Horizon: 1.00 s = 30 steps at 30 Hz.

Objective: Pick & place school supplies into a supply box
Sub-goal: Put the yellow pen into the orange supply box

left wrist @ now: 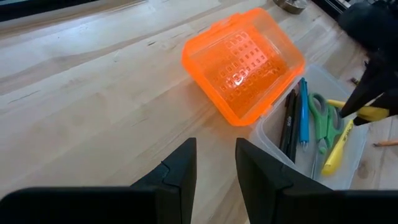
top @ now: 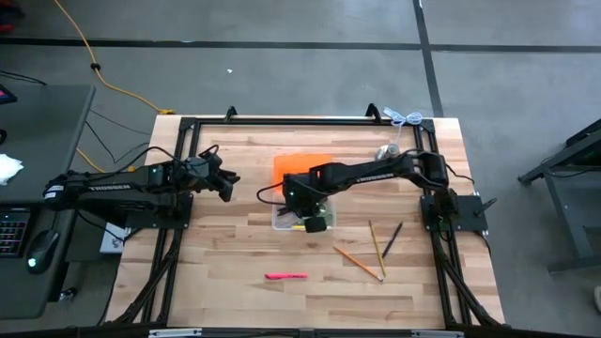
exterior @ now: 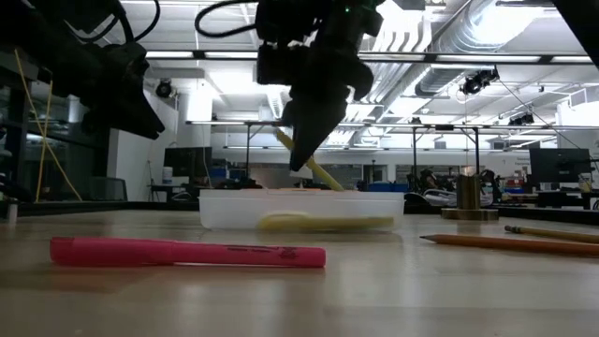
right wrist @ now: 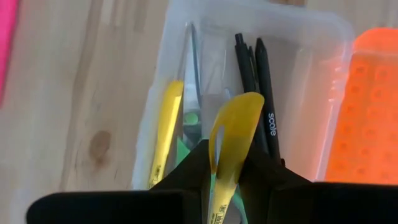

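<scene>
The supply box is a clear tray [top: 282, 218] with its orange lid [top: 302, 167] folded open on the table beside it. In the tray lie black pens [left wrist: 289, 121], a blue pen [left wrist: 303, 112], green-handled scissors [left wrist: 320, 121] and a yellow marker [left wrist: 334, 152]. My right gripper [top: 315, 222] hangs over the tray, shut on a second yellow marker [exterior: 314, 167]. My left gripper [top: 226, 183] waits open above bare table, left of the lid. A pink marker [top: 285, 276], two wooden pencils [top: 359, 263] [top: 376, 246] and a black pen [top: 392, 239] lie flat on the table. My right gripper pinches the yellow marker's barrel [right wrist: 225, 163] between its two fingers, which come from above, point down and lie across it. The marker is tilted, and its clip end [right wrist: 239, 115] sticks out past the fingertips. Its lower end [exterior: 334, 185] is at the tray's rim; whether it touches there cannot be told.
A silver bell-shaped object [top: 387, 150] stands near the table's far right corner, next to my right arm. The black frame rail [top: 300, 120] runs along the far edge. Open wood lies near the left and near edges, around the pink marker.
</scene>
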### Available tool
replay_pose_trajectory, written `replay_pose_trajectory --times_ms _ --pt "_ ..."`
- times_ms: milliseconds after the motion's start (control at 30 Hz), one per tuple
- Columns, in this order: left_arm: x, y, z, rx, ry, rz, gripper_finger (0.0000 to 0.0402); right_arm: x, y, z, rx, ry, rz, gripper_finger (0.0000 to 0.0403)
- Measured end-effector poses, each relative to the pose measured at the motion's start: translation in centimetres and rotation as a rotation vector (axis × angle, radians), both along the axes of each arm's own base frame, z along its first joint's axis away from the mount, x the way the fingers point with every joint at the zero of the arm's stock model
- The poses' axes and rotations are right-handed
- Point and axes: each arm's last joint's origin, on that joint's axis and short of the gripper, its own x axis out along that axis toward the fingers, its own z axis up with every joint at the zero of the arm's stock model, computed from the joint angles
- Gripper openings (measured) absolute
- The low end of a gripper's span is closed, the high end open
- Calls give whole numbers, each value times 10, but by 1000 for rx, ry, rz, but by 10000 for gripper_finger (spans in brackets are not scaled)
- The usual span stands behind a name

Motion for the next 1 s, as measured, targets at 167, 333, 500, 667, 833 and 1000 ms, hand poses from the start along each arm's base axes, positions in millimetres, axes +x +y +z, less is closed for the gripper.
replay_pose_trajectory --times_ms 167,333,500,667,833,1000 --pt "0 0 0 0 0 0 140 3 1 -12 13 28 5 51" --pt "0 0 0 0 0 0 140 5 1 -19 13 44 11 51" --pt "0 0 0 0 1 0 140 6 1 -19 12 36 12 52" --pt "0 0 0 0 0 0 140 6 1 -19 21 34 16 53" --pt "0 0 0 0 0 0 140 6 1 -19 21 34 17 53" --pt "0 0 0 -1 0 0 140 6 1 -20 22 37 17 54"
